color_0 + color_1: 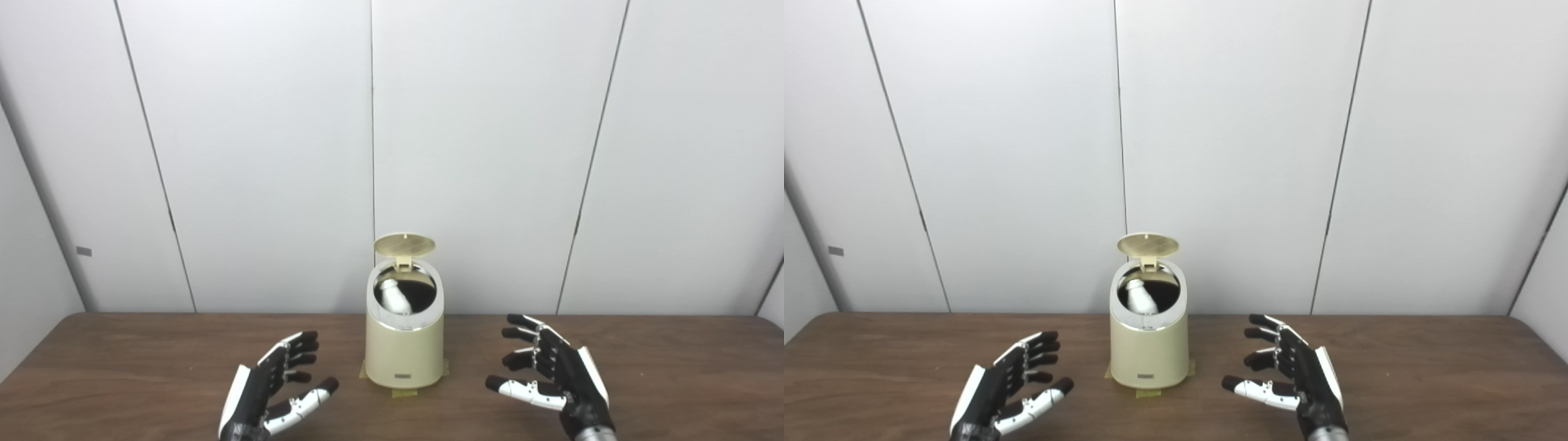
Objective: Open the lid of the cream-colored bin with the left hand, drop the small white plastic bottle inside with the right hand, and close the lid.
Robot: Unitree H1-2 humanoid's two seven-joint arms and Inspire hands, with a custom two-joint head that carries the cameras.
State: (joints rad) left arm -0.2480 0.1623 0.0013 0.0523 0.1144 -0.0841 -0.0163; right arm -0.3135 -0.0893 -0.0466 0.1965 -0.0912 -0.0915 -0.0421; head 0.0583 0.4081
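Left hand [269,392]: empty, fingers spread, low over the table [122,367], front-left of the bin [404,355]. Right hand [551,376]: empty, spread, front-right, about equally near. Lid [404,245]: up-right and beyond the left hand, hinged at the rear, standing open. Bottle [392,297]: inside the bin, leaning, long axis tilted; which end is up cannot be told. Remaining, by judgement: closing the lid.

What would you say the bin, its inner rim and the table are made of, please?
The bin looks like cream plastic or painted metal, smooth with a soft sheen; I cannot tell which. Its inner rim looks like polished metal or chromed plastic, mirror-bright with reflections. The table looks like dark brown wood or wood-grain laminate, matte with streaked grain.
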